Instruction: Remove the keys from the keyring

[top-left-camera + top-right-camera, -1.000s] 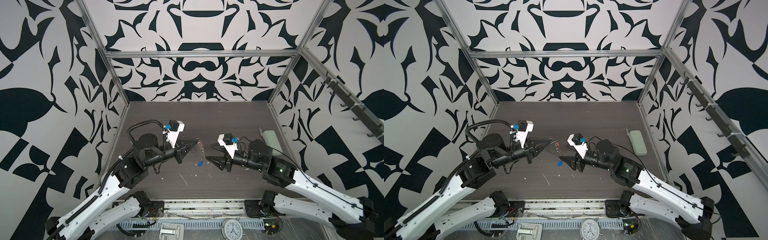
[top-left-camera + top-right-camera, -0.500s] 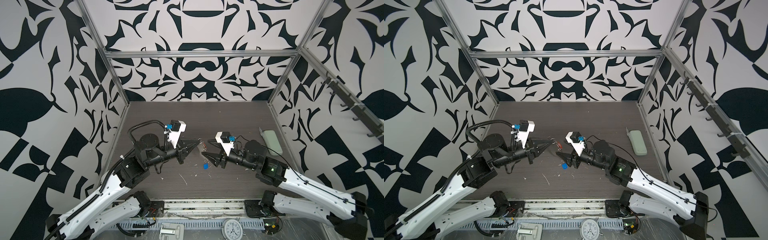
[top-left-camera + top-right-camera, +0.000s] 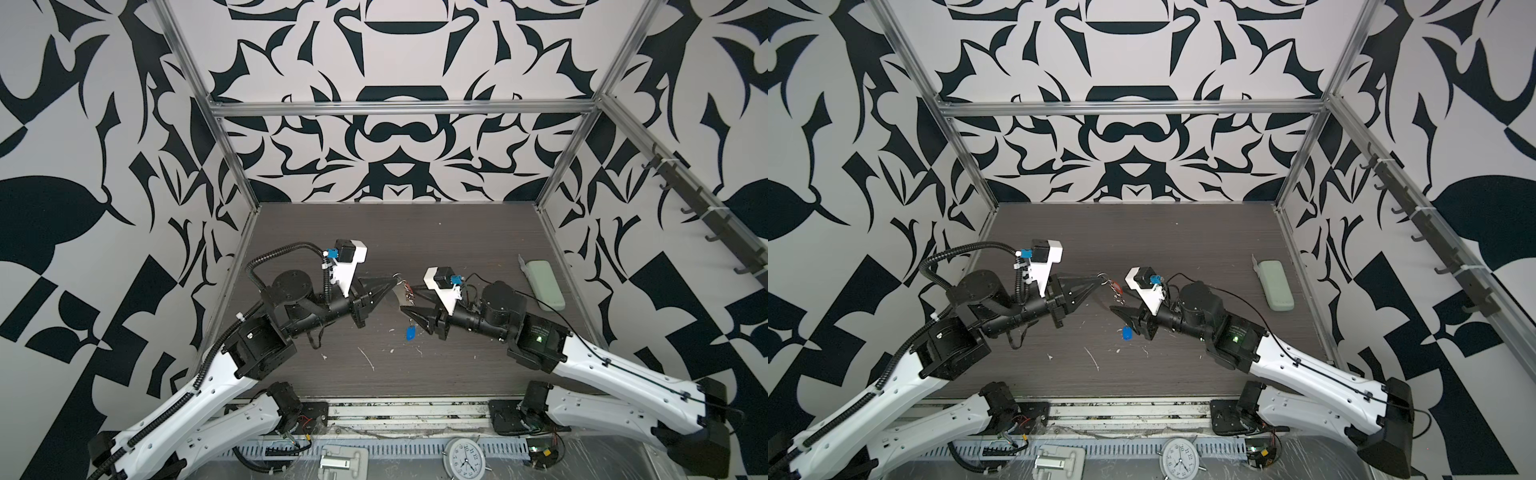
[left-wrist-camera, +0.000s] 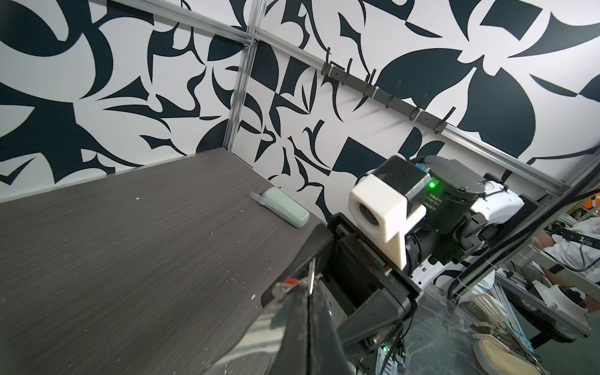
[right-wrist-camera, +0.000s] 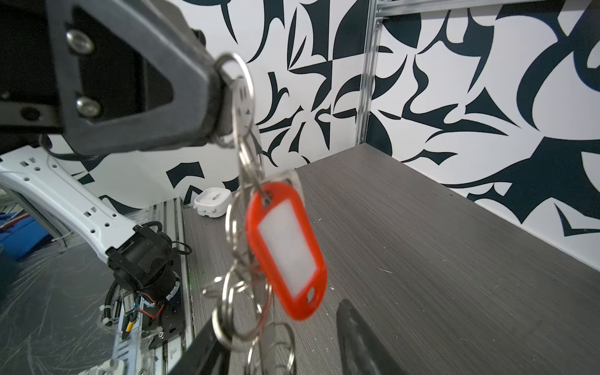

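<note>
Top views show the left gripper (image 3: 394, 278) pinched tight on the top ring of the keyring (image 3: 405, 292). The keyring hangs in the air over the middle of the dark table (image 3: 457, 232). The right gripper (image 3: 406, 300) faces it with its jaws apart and holds nothing. A red tag (image 3: 1117, 286) is on the hanging chain. A blue tag (image 3: 411, 333) hangs in the air by the right gripper, at the low end of the chain (its key is too small to make out). A pale-green case (image 3: 544, 284) lies by the right wall, closed, so its inside is hidden. The left wrist view shows the left gripper's fingers (image 4: 295, 331) pressed together, with a silver ring and a bit of red at their tip. The right wrist view shows the keyring up close: shiny silver rings (image 5: 240, 292) linked in a chain, and the red tag with a white window. The right gripper's dark fingers (image 5: 357, 341) sit on each side of the lowest rings, with space between them.
</note>
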